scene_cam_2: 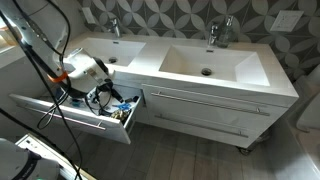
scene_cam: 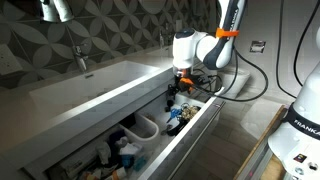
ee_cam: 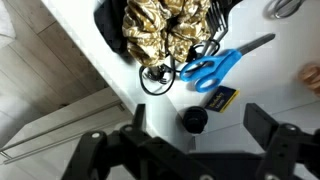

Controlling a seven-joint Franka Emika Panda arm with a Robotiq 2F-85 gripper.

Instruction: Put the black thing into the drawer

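Inside the open drawer (scene_cam_2: 62, 112), the black thing (ee_cam: 194, 120) lies on its floor near blue scissors (ee_cam: 212, 66); the fingers (ee_cam: 262, 122) straddle it, spread wide, gripping nothing; seemingly only withdrawal remains.

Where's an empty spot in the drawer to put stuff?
Bare floor lies beside the blades of the blue scissors. It's crowded around the gold cloth and cable.

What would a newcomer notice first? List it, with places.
The wide drawer stands pulled open under the double sink, full of clutter, with the tool over it. In the wrist view, blue scissors and crumpled gold material lie near the small black thing.
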